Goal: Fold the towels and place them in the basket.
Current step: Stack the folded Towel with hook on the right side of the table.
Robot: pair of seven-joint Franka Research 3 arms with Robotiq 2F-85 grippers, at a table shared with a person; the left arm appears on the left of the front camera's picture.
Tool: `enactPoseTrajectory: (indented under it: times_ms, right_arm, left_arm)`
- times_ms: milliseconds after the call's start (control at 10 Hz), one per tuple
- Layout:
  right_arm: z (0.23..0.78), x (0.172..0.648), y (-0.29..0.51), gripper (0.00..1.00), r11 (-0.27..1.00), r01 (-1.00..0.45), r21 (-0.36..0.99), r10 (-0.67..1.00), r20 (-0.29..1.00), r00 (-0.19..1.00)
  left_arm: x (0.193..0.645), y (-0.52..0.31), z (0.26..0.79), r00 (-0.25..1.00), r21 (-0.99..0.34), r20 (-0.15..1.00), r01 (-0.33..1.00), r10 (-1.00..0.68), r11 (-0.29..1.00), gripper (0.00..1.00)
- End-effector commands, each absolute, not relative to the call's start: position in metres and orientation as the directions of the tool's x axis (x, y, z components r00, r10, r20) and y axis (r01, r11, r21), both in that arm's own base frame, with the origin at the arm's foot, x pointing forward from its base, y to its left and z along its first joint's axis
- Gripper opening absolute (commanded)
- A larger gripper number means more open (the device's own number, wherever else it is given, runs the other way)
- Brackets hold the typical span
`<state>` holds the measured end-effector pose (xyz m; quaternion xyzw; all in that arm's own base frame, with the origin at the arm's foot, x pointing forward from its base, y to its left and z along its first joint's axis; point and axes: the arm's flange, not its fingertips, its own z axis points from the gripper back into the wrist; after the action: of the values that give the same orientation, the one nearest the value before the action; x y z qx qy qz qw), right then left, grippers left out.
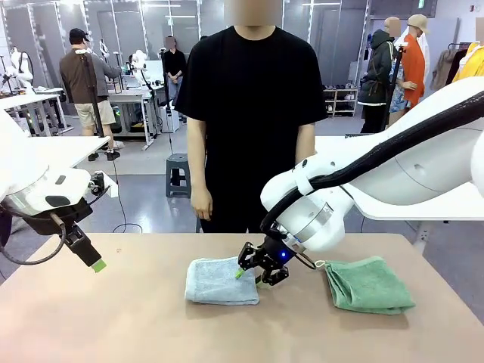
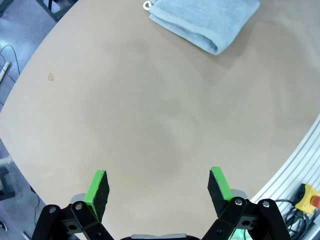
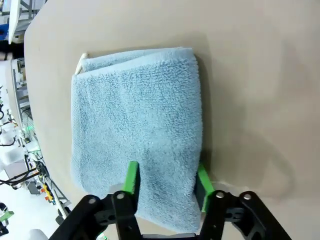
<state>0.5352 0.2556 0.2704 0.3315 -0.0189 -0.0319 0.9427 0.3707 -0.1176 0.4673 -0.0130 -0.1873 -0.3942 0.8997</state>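
The right end effector (image 3: 166,181) is closing on the blue towel's (image 3: 137,130) edge; the left end effector (image 2: 159,189) hangs released; too shallow a pinch could catch one layer and unfold it when lifted.

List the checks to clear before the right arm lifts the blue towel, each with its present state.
1. Right gripper straddles the blue-grey towel's edge: ok.
2. Jaws fully clamped on it: not yet; still some gap.
3. Towel folded: ok.
4. Left gripper open, above bare table: ok.
5. Green towel lies apart, folded: ok.
6. Person's hand off the table: ok.
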Motion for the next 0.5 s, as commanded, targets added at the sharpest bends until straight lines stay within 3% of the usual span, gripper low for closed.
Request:
enactPoseTrajectory:
  times_ms: [0, 100, 200, 400]
  right_arm:
    - [0.2679, 0.538, 0.263, 0.12, 0.79, 0.047, 0.612, -0.08, 0.026, 0.996]
    - [0.2684, 0.5376, 0.264, 0.03, 0.791, 0.046, 0.609, -0.08, 0.028, 0.996]
    - [0.2697, 0.5377, 0.2637, 0.0, 0.789, 0.049, 0.613, -0.087, 0.032, 0.996]
    - [0.271, 0.5365, 0.2649, 0.0, 0.788, 0.051, 0.613, -0.093, 0.037, 0.995]
  left_arm:
    - [0.3713, -0.1199, 0.4676, 0.631, 0.13, 0.338, 0.704, -0.698, 0.699, 1.0]
    - [0.3713, -0.1199, 0.4676, 0.631, 0.13, 0.338, 0.704, -0.698, 0.699, 1.0]
    - [0.3713, -0.1199, 0.4676, 0.631, 0.13, 0.338, 0.704, -0.698, 0.699, 1.0]
    - [0.3713, -0.1199, 0.4676, 0.631, 0.13, 0.338, 0.704, -0.698, 0.699, 1.0]
